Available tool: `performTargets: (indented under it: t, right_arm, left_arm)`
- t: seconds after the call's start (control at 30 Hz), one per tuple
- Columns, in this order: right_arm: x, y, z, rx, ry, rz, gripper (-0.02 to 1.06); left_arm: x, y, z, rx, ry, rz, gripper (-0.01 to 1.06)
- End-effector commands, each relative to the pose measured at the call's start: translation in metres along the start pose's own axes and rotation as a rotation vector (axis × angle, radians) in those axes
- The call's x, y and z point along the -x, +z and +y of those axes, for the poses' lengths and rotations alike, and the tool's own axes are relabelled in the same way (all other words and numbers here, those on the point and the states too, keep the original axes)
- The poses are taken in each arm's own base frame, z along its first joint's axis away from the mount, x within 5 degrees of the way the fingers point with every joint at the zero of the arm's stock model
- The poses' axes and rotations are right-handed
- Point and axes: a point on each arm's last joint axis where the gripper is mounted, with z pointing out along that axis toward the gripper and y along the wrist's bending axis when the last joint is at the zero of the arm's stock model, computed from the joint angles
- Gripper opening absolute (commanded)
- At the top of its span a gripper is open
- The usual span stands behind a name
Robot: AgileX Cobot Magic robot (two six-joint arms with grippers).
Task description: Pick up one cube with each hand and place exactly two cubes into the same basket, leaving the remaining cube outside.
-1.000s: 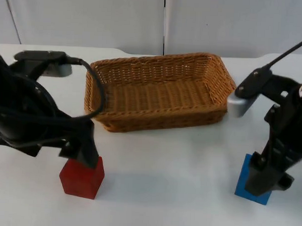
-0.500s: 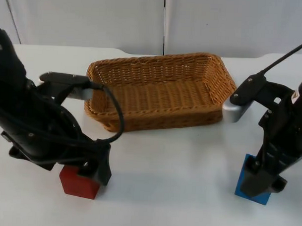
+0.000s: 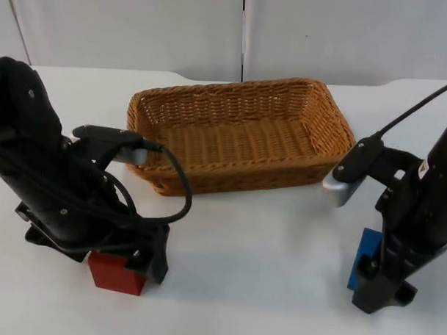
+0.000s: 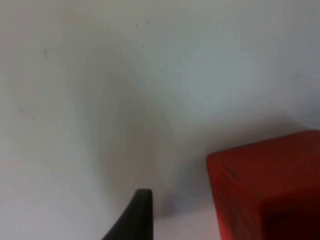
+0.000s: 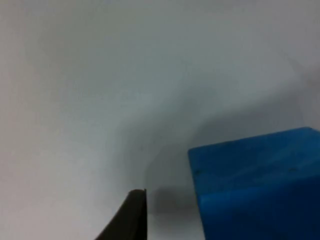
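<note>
Both arms are reaching low to grasp: the left end effector [image 3: 132, 263] is hanging over the red cube [image 3: 115, 272] and the right end effector [image 3: 377, 287] over the blue cube [image 3: 365, 255], both grippers open, with the basket [image 3: 238, 179] lying between for both drops.

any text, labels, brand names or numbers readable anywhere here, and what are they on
None: no readable text in any view.
Red cube, under the left pincer: plain faces, no marking.
Blue cube, at the right pincer: plain faces, no marking.
Wicker basket: bare weave, no tag.
White table and grey partition wall: no print or sign.
</note>
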Motion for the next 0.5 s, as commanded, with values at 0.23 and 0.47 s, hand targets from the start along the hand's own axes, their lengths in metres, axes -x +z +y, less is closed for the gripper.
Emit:
performTargets:
  t: [0.23, 0.47]
  right_arm:
    - [0.0054, 0.0022, -0.0013, -0.019, 0.008, -0.04, 0.86]
    - [0.0061, 0.0022, -0.0017, -0.024, 0.01, -0.048, 0.54]
  left_arm:
    - [0.0016, 0.0045, 0.0001, 0.012, 0.001, -0.011, 1.05]
    - [0.0014, 0.0045, -0.0002, 0.009, -0.004, -0.008, 0.86]
